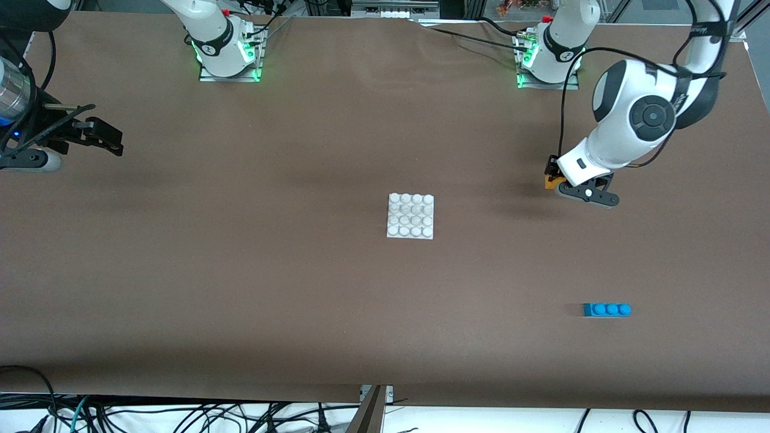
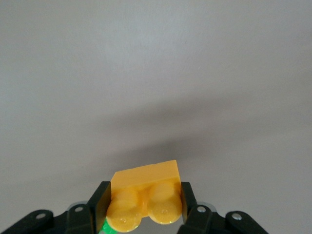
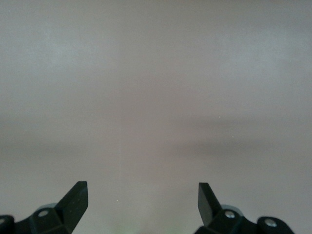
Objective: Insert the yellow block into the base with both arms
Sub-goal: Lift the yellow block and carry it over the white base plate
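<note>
From the front: my left claw point(image 1: 552, 175) hangs over bare table toward the left arm's end, clenched on the yellow block point(image 1: 550, 182), which I hold off the cloth so it can be carried to the base point(image 1: 411, 216), well apart at mid-table. My wrist housing covers most of the block here. My right claw point(image 1: 103, 137) waits over its own end of the table, presumably until the base needs steadying. A blue brick point(image 1: 607, 310) lies nearer the camera.

Left wrist: both fingers point(image 2: 100, 204) press the block's point(image 2: 145, 191) sides, studs facing the lens. A green sliver point(image 2: 105, 227) under it is too cut off to identify.

Right wrist: my fingers point(image 3: 76, 199) stand spread, grasping nothing; only table shows.
</note>
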